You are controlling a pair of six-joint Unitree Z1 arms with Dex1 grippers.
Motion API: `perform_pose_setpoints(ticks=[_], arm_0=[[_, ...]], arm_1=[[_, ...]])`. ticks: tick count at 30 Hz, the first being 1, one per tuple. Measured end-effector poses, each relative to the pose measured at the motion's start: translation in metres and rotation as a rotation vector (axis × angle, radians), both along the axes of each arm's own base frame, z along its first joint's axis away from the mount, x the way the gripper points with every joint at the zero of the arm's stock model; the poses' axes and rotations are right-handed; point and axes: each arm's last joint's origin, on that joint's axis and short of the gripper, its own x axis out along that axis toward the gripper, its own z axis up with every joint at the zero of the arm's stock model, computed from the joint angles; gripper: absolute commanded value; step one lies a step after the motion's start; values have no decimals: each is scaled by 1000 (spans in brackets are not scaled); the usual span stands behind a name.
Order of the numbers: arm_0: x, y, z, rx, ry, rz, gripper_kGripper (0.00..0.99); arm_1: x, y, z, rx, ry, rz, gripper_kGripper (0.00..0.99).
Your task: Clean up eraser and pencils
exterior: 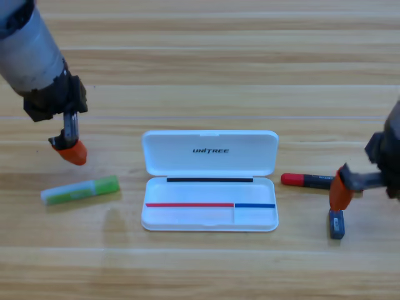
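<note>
From the high view, your landmark is the open white case [209,187] in the middle of the table [206,69], and nothing has gone into it yet. Left of the case lies the green pencil [80,190]; right of it lies the red marker [306,180], with the eraser [337,224] just below the marker's far end. Your right gripper [339,191] hangs over that spot, its orange tip just above the eraser and in front of the marker's barrel, so I judge the eraser pickup is the step in hand. Next, you must close on the short block alone, not the marker. Your left gripper [70,150] waits above the green pencil, apart from it. I cannot tell whether either gripper's fingers are spread or closed. The right arm is cut off by the picture's edge.
</note>
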Motion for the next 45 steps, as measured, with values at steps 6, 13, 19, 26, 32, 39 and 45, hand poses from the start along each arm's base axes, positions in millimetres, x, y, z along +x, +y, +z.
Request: perform_pose_setpoints(ticks=[6,13,19,26,32,39,45], arm_0=[[9,8,-28,19,27,31,957],[3,13,-60,45,68,35,933],[-2,15,-70,36,78,32,930],[-2,15,-73,23,75,30,919],[0,13,-78,12,90,25,893],[6,9,-90,13,96,25,893],[8,10,-97,20,109,31,893]], arm_1=[[19,16,-33,-13,18,-42,940],[34,24,-63,-25,38,-111,920],[37,23,-85,-59,74,-155,834],[37,22,-90,-60,87,-174,742],[40,25,-91,-38,73,-173,500],[41,26,-92,-25,63,-171,120],[43,24,-93,-20,72,-158,0]])
